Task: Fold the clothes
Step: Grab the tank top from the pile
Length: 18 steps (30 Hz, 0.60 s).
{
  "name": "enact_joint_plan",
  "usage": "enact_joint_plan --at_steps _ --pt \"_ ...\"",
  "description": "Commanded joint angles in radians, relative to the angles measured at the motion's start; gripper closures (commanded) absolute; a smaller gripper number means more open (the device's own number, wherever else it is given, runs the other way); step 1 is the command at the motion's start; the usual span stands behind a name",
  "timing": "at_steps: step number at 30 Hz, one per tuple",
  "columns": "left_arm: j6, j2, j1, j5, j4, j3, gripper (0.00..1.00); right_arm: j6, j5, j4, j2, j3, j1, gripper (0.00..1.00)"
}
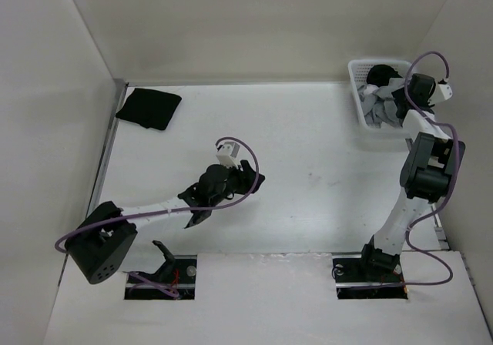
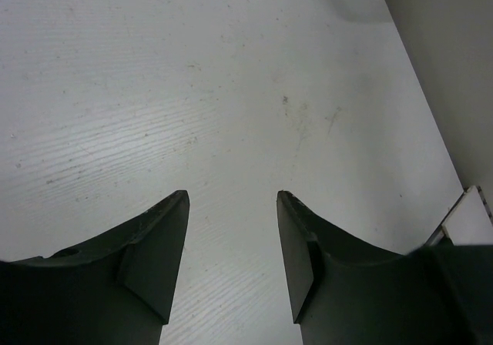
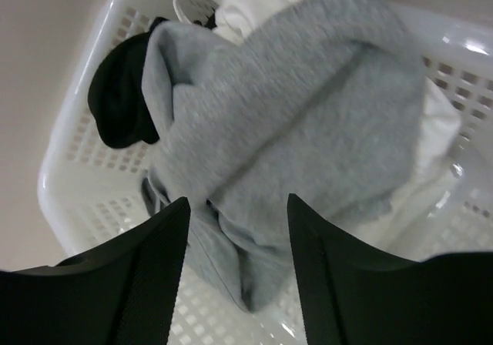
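Grey top (image 3: 293, 129) — white basket (image 3: 77, 168), white table (image 1: 308, 145)

On the overhead view the basket (image 1: 356, 91) sits on the table (image 1: 308, 129) at 2 o'clock, close to the right wall. The tank top (image 3: 308, 122) lies in it, over other pieces (image 3: 123, 98): one at its 9 o'clock, more at 12 and 3. My right gripper (image 3: 237, 199) hangs above the tank top. A garment (image 1: 148, 108) lies at 10 o'clock, well apart from the basket. My left gripper (image 2: 231, 195) is over the table's middle.
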Motion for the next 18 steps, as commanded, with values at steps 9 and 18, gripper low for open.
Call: enact_joint_plan --at_steps 9,18 --pt "-0.015 0.166 0.039 0.078 0.136 0.033 0.52 0.107 -0.140 0.038 0.220 0.278 -0.047 0.65" --pt "-0.029 0.222 0.014 0.117 0.161 0.064 0.53 0.094 -0.106 0.398 -0.148 -0.111 -0.025 0.94"
